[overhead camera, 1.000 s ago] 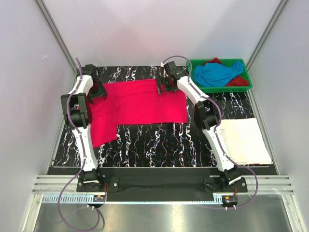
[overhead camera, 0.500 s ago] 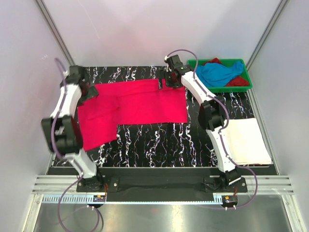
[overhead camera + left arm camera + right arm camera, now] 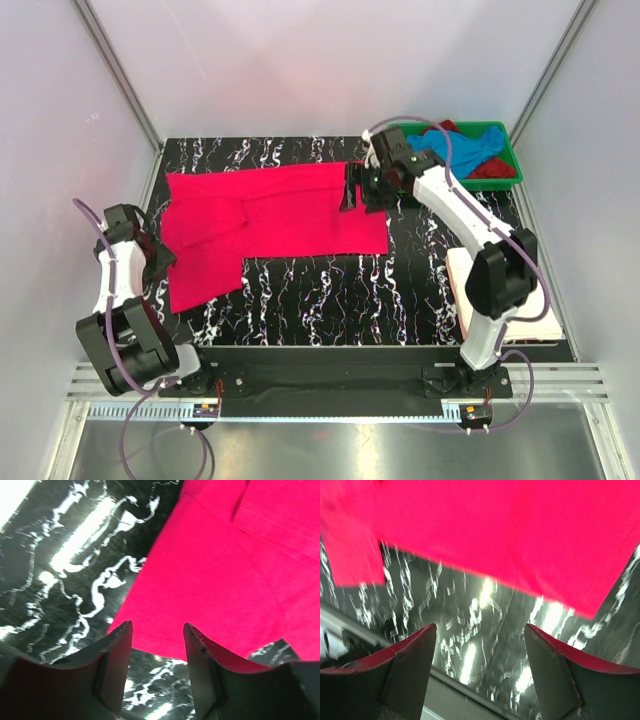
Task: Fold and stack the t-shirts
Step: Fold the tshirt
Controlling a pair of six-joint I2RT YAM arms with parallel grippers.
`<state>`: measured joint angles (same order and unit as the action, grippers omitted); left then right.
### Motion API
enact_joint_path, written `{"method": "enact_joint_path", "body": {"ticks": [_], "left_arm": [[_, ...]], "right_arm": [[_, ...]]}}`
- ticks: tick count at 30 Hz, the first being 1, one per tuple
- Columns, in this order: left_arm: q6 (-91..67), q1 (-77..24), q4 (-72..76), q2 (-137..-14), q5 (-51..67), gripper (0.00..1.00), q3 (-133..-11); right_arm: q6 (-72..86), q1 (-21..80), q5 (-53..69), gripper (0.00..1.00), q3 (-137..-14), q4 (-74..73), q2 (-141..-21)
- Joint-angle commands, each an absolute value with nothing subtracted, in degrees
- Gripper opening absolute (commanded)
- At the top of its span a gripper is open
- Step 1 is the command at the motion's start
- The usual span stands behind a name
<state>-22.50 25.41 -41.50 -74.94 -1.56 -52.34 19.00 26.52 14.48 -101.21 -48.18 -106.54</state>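
Note:
The hot pink t-shirt [image 3: 280, 215] lies spread flat on the black marbled table, one part reaching toward the near left. It also shows in the left wrist view [image 3: 225, 555] and the right wrist view [image 3: 495, 530]. My left gripper [image 3: 155, 255] is open and empty just off the shirt's left edge, its jaws [image 3: 157, 630] over the hem. My right gripper [image 3: 352, 190] is open and empty above the shirt's far right part [image 3: 480, 630]. The sky blue t-shirt [image 3: 455, 150] and the dark red t-shirt [image 3: 495, 168] lie bunched in the tray. The white t-shirt [image 3: 520, 290] lies folded at the right.
The green plastic tray [image 3: 470, 185] stands at the far right corner. The bare marbled table [image 3: 330, 290] runs along the near side. White walls close in the left, right and back. The right arm partly covers the white shirt.
The left arm has swung from the shirt's far left corner back to its near left edge. The right gripper has moved right and nearer. The shirt's left part now lies spread flat.

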Motion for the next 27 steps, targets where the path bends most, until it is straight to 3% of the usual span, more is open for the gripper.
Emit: {"method": "enact_joint_path", "body": {"ticks": [1,4,7,13,18,22,27], "left_arm": [[-16.53,25.93,-40.42,-76.19,-3.33,0.52,-51.68],[-15.12,26.19,-37.55,-77.69,-3.96,0.57,-50.37],[-13.63,26.10,-33.76,-77.61,-1.58,0.57,-49.57],[-15.11,26.10,-34.54,-82.96,-1.49,0.45,-50.98],[-16.17,25.84,-33.05,-87.88,-1.75,0.40,-49.40],[-16.87,25.14,-33.05,-88.68,-4.83,0.41,-49.04],[-18.81,25.14,-34.10,-88.77,-7.29,0.49,-48.96]], "right_arm": [[19.60,27.86,17.92,0.78,-92.59,-45.54,-101.27],[20.56,28.30,21.69,0.77,-86.68,-41.84,-99.67],[21.36,28.65,25.56,0.74,-82.99,-40.52,-98.71],[18.72,28.83,26.98,0.73,-80.85,-38.41,-95.72],[21.43,28.83,30.84,0.65,-79.37,-36.66,-93.96],[22.32,28.83,33.13,0.63,-77.79,-36.04,-93.61],[23.29,28.83,34.10,0.63,-76.64,-35.24,-93.25]]}}
